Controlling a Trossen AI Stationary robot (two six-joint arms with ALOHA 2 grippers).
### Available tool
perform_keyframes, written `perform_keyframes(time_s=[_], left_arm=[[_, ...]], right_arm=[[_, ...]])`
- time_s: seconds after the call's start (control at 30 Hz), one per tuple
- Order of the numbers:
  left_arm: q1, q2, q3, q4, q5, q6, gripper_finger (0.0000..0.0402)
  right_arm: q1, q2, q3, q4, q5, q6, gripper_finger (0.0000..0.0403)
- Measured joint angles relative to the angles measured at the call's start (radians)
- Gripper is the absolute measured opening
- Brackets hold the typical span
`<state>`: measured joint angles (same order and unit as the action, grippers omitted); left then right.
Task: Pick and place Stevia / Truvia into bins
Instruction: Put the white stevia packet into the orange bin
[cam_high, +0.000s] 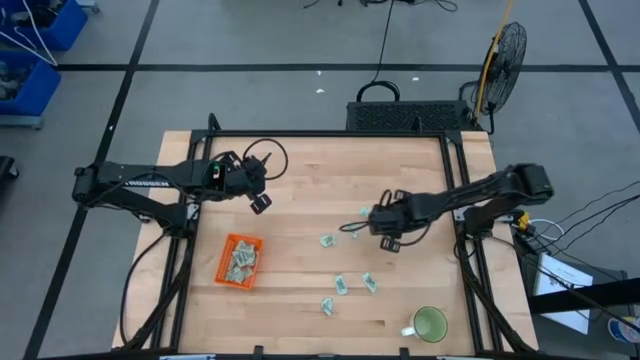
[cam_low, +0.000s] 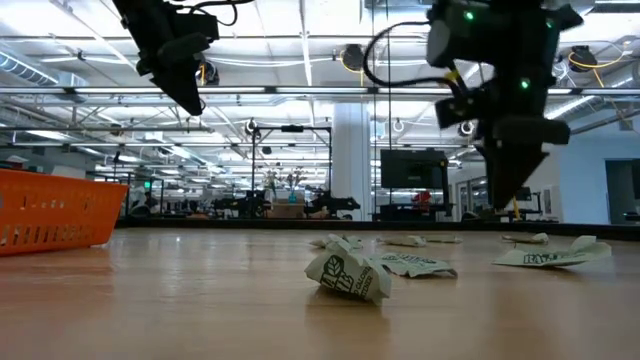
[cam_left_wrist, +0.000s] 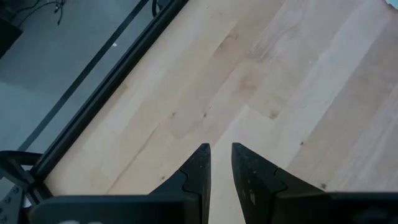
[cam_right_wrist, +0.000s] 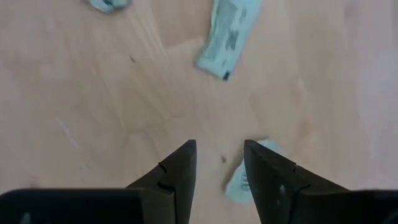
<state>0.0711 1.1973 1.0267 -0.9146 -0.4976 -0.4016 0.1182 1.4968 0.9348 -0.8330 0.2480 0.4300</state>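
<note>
Nearest packet: crumpled green-and-white packet (cam_low: 349, 274) lies closest to the low camera on the table, in front of and below the right gripper.
Right gripper: right gripper (cam_right_wrist: 219, 163) hangs above the table with its fingers spread and nothing between them; one packet (cam_right_wrist: 245, 180) lies just beside and partly under one finger, another packet (cam_right_wrist: 229, 35) lies farther ahead.
Left gripper: left gripper (cam_left_wrist: 220, 155) is raised over bare wood, fingers parted by a narrow gap, grasping nothing; it waits beyond the tray.
Tray: orange tray (cam_high: 240, 261) sits well apart from the right gripper, nearer the left arm, with several packets already in it.
Loose packets: about six packets (cam_high: 341, 285) are scattered around and in front of the right gripper.
Risk: a finger could land on the near packet instead of straddling it, pushing it aside or crumpling it; thin paper may slip from the fingers.
Surface: pale wooden table (cam_high: 300, 180), smooth planks; green mug (cam_high: 430, 324) near its front edge.
Room: large hall with ceiling lights, screens and a fan (cam_high: 508, 47) on the floor behind.
</note>
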Motion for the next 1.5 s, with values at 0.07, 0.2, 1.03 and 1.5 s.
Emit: perform_keyframes(time_s=[0.07,0.2,1.03,1.5], left_arm=[[0.000,0.000,0.000,0.000,0.000,0.000,0.0072],[0.000,0.000,0.000,0.004,0.000,0.000,0.0072],[0.000,0.000,0.000,0.005,-0.001,0.001,0.0072],[0.000,0.000,0.000,0.058,-0.045,0.007,0.0072]], right_arm=[[-0.011,-0.030,-0.057,0.036,-0.014,0.035,0.0129],[-0.034,-0.070,-0.141,0.067,-0.018,0.063,0.0125],[-0.129,-0.078,-0.290,0.235,-0.081,0.052,0.0009],[-0.085,-0.124,-0.280,0.988,-0.252,-0.021,0.0001]])
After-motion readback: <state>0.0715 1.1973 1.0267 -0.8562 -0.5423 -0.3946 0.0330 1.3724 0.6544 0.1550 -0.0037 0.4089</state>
